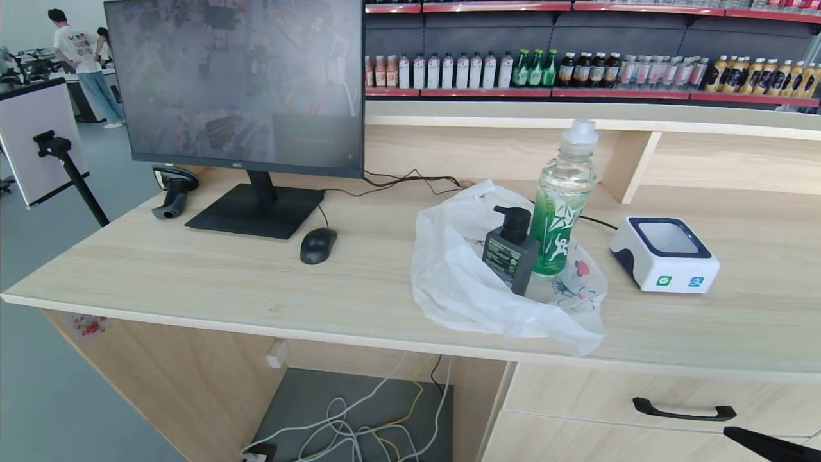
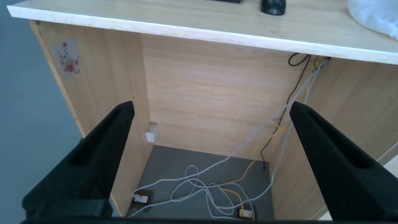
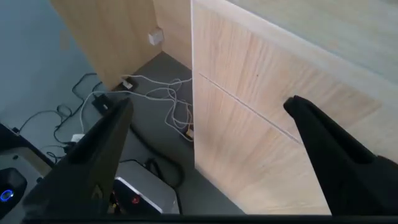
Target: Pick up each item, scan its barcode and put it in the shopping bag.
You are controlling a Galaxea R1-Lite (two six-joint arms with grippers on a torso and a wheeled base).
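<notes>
A white plastic shopping bag lies crumpled on the wooden counter. A tall green drink bottle and a dark pump bottle stand upright side by side within the bag's spread folds. The white box scanner sits just right of the bag. My left gripper hangs open below the counter's front edge, facing the cable recess. My right gripper is open too, low beside the drawer front; one of its fingers pokes in at the head view's lower right. Neither gripper holds anything.
A monitor on a black stand, a black mouse and a handheld scanner occupy the counter's left half. A drawer with a black handle sits under the right side. Loose cables lie on the floor in the recess.
</notes>
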